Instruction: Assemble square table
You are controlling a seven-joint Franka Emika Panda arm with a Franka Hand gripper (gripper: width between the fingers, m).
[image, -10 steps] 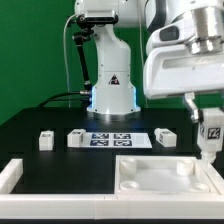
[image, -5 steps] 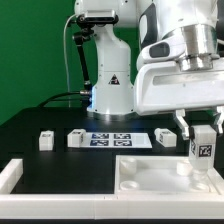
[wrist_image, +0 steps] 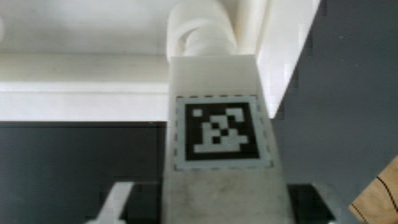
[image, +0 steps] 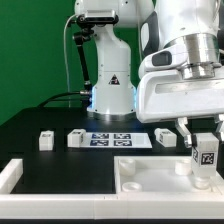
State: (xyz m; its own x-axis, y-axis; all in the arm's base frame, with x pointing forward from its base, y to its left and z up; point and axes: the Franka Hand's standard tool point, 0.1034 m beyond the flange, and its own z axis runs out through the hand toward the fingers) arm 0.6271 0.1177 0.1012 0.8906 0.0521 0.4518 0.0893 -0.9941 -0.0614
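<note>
1. Between the pincer's fingers [wrist_image: 121,206] a white tagged leg [image: 206,156] is pinched upright. The pincer [image: 205,138] is clamped on its upper part, and the tag is turned outward.
2. Directly below the pincer the square panel [image: 150,176] is seen. The leg's lower end is at one corner of it, but contact cannot be told.
3. A spare leg [image: 165,136] is left near the pincer on the panel's far side. A second spare leg [image: 76,138] and a third spare leg [image: 45,140] lie well apart from it, with the marker board [image: 112,140] between.
4. Risk, judged: if the leg is lowered off the corner seat, it could be jammed or the panel shoved sideways.
5. Risk, judged: if the leg is tilted in the grip, it could be cross-seated or dropped on release — the panel is not seen to be clamped.
</note>
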